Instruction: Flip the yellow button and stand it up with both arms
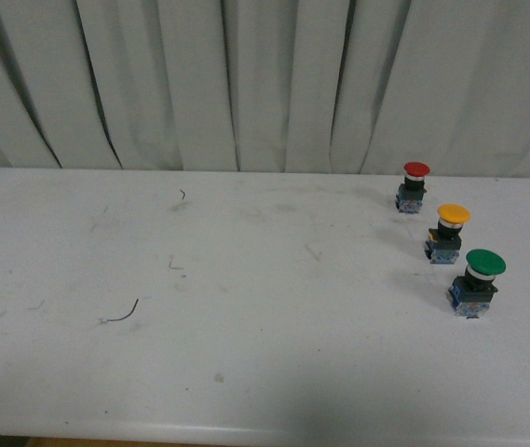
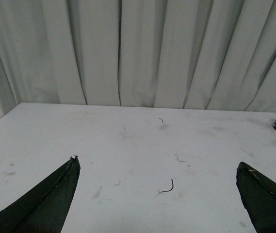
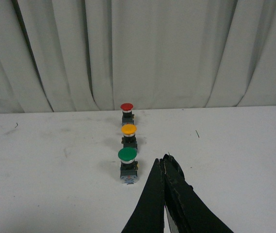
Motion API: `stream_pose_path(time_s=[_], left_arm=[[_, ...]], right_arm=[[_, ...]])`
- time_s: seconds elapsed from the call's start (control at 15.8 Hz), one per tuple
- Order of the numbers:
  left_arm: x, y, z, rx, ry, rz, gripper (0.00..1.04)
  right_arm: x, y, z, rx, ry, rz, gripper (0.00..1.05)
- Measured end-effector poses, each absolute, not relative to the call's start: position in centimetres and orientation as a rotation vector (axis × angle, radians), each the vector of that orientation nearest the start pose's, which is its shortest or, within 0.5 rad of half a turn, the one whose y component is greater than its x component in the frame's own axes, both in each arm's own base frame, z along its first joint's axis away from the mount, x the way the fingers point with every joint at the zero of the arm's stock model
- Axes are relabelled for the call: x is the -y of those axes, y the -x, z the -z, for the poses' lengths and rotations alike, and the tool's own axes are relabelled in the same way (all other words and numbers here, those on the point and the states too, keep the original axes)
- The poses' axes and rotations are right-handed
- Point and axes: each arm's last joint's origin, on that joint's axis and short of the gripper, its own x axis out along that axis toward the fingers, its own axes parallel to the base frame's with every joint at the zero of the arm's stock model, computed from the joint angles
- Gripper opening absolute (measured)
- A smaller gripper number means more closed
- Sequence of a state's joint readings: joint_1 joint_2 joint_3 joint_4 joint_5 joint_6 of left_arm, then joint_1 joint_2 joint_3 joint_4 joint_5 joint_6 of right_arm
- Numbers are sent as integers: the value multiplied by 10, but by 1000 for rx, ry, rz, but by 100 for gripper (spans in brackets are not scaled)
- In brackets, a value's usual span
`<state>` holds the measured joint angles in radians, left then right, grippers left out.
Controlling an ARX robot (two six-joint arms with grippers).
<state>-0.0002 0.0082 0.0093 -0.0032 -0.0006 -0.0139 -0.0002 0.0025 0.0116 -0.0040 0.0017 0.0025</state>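
Observation:
The yellow button [image 1: 449, 232] stands upright, cap up, on the white table at the right, in the middle of a row of three. The right wrist view shows the yellow button [image 3: 129, 134] beyond the green one. My right gripper [image 3: 163, 160] is shut with nothing in it, its tips just beside the green-capped button and short of the yellow one. My left gripper [image 2: 157, 165] is open wide and empty over the bare left part of the table. Neither arm shows in the front view.
A red-capped button [image 1: 414, 185] stands behind the yellow one and a larger green-capped button [image 1: 477, 281] in front of it. Pale curtains [image 1: 246, 84] hang behind the table. A thin dark wire scrap [image 1: 121, 314] lies on the table's left side.

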Motion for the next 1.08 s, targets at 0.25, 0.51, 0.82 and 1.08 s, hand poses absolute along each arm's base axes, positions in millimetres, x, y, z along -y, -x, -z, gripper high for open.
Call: stream_pose_path(time_s=[0.25, 0.51, 0.82, 1.08], left_arm=[[0, -98, -166, -2, 14, 0, 98], [0, -98, -166, -2, 14, 0, 98], [0, -98, -166, -2, 14, 0, 98], [0, -98, -166, -2, 14, 0, 98]], right_arm=[[0, -97, -167, 5, -2, 1, 2], [0, -97, -167, 5, -2, 1, 45], [0, -97, -167, 5, -2, 1, 100], [0, -97, -167, 5, -2, 1, 98]])
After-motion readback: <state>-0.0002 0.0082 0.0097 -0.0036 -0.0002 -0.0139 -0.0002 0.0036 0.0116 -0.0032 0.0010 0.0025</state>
